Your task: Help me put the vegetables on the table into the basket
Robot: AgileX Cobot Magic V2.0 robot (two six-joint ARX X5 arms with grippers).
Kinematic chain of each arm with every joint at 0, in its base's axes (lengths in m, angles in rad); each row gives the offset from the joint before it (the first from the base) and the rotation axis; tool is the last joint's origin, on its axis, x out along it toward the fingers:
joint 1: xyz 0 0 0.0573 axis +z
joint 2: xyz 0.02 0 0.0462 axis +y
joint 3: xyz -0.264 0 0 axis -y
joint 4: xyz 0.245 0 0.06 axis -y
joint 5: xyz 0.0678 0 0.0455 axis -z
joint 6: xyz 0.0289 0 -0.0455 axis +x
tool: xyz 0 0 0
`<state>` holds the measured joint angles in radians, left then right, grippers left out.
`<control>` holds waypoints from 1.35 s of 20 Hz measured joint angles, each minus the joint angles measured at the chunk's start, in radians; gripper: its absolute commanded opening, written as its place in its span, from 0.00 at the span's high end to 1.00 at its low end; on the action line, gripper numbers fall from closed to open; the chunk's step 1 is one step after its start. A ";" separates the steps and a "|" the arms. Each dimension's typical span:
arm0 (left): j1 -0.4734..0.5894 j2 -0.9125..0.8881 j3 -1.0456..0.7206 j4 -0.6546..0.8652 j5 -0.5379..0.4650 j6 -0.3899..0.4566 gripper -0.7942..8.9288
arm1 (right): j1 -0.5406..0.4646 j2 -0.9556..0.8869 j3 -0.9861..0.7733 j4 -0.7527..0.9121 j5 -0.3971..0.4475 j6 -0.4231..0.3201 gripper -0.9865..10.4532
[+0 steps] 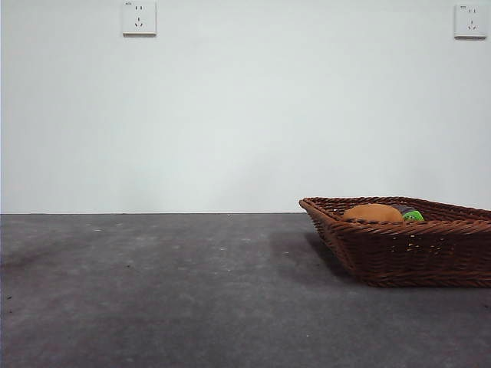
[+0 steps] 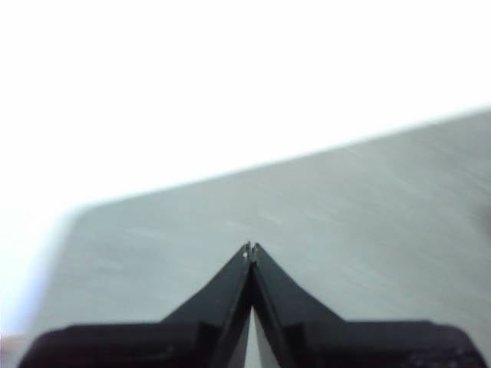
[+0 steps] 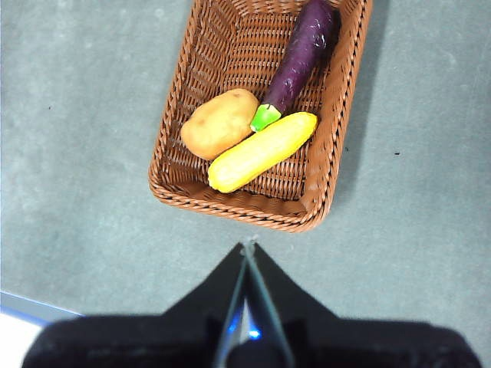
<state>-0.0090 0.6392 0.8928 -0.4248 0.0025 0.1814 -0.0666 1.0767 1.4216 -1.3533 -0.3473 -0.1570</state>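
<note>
The brown wicker basket [image 3: 337,130] [image 1: 414,253] stands on the dark grey table [image 1: 192,291] at the right. Inside it lie a brown potato [image 3: 219,123] [image 1: 372,214], a yellow oblong vegetable [image 3: 261,152] and a purple eggplant [image 3: 303,54] with a green cap [image 1: 413,216]. My right gripper [image 3: 248,245] hovers high above the table just outside the basket's short end, shut and holding nothing. Elsewhere over bare table, my left gripper [image 2: 250,248] is shut and holds nothing too. Neither arm shows in the front view.
A white wall with two sockets [image 1: 139,17] [image 1: 469,21] rises behind the table. A table edge [image 3: 34,307] runs near the right gripper, and the far table edge [image 2: 253,165] shows in the left wrist view.
</note>
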 measured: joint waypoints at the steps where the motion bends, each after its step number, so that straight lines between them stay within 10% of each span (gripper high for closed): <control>1: 0.039 -0.035 0.000 0.000 -0.002 0.021 0.92 | 0.000 0.000 0.000 0.000 0.000 0.000 0.91; 13: 0.119 -0.413 -0.574 0.352 0.005 -0.037 0.92 | 0.000 0.000 0.000 0.000 0.000 0.000 0.91; 27: 0.110 -0.633 -0.875 0.247 0.017 -0.202 0.92 | 0.000 0.000 0.000 0.000 0.000 0.000 0.91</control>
<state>0.1013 0.0063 0.0181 -0.1780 0.0193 -0.0208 -0.0666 1.0767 1.4216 -1.3533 -0.3473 -0.1570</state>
